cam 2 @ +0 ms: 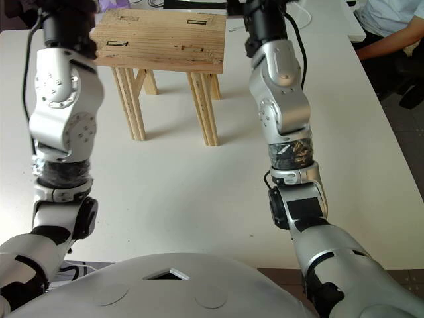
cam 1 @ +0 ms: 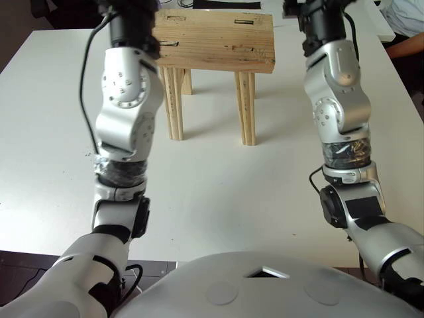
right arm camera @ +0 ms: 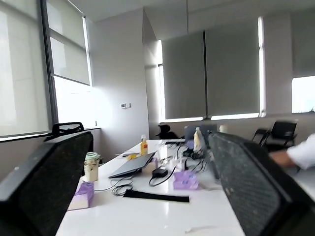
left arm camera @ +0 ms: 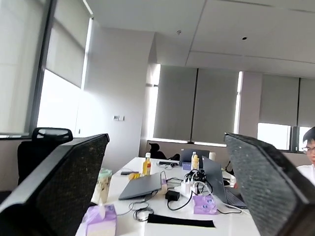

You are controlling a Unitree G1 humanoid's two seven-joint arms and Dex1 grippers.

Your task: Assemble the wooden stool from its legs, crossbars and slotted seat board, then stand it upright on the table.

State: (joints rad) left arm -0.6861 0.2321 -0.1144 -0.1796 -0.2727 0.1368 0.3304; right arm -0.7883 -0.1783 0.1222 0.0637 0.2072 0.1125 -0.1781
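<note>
Left gripper (left arm camera: pixel 167 142) parted; stool (cam 1: pixel 215 43) upright

The left arm (cam 1: pixel 126 86) covers 1 corner of the stool (cam 1: pixel 215 40), whose 2 rear legs (cam 1: pixel 187 83) show partly.

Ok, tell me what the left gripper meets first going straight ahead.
Nothing close, it seems: the open left gripper points toward the laptop and cables on the far desk; depth unclear.
</note>
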